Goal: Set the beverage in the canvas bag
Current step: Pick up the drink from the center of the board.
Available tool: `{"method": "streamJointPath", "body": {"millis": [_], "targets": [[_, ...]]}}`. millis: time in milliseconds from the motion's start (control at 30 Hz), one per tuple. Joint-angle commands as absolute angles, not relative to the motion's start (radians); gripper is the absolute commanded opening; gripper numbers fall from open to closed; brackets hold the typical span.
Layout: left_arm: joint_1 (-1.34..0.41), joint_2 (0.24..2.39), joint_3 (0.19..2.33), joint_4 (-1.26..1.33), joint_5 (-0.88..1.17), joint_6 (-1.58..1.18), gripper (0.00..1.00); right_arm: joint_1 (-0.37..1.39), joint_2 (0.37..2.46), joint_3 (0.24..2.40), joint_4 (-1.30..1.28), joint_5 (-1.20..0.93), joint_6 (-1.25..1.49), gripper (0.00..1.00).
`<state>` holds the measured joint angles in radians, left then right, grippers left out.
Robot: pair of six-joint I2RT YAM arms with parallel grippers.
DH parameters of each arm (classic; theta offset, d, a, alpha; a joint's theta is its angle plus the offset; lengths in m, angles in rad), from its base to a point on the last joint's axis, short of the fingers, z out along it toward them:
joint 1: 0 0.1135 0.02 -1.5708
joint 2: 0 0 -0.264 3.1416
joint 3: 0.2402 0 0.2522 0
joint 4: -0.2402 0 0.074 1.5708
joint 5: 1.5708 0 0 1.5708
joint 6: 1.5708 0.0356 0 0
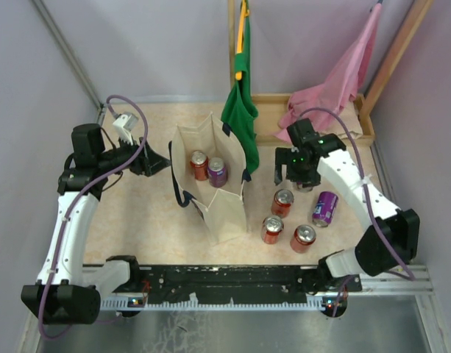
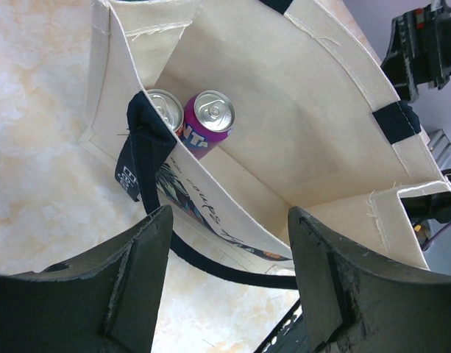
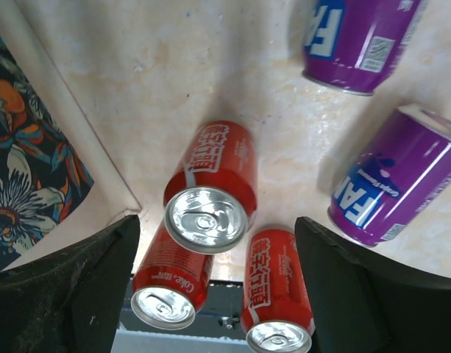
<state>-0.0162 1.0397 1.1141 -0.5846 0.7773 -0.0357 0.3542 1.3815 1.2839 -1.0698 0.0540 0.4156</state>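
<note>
Three red cans [image 3: 210, 184] crowd under the right gripper [image 3: 218, 224], its jaws apart, so a descending finger could topple a neighbour.

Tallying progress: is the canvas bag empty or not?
Not empty: a red can and a purple can stand upright inside the canvas bag.

At wooden tray's [image 1: 273, 98] left end, hanging green cloth bag [image 1: 240, 110]; over its middle and right, hanging pink cloth bag [image 1: 335, 81].
</note>
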Motion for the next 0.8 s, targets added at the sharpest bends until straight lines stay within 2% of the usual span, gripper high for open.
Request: {"method": "streamJointPath", "body": {"millis": [0, 667, 700, 767], "targets": [[-0.021, 1.033, 1.117, -0.588, 0.798, -0.016, 0.70, 0.400, 1.407, 1.301, -1.090, 0.038, 0.426, 0.86], [-0.021, 1.036, 1.108, -0.572, 0.804, -0.021, 0.70, 0.447, 1.517, 1.184, -1.025, -0.015, 0.383, 0.89], [-0.021, 1.037, 1.109, -0.572, 0.804, -0.021, 0.70, 0.450, 1.523, 1.184, -1.022, -0.014, 0.383, 0.88], [-0.021, 1.038, 1.109, -0.571, 0.802, -0.021, 0.70, 0.454, 1.532, 1.184, -1.023, -0.012, 0.386, 0.80]]}}
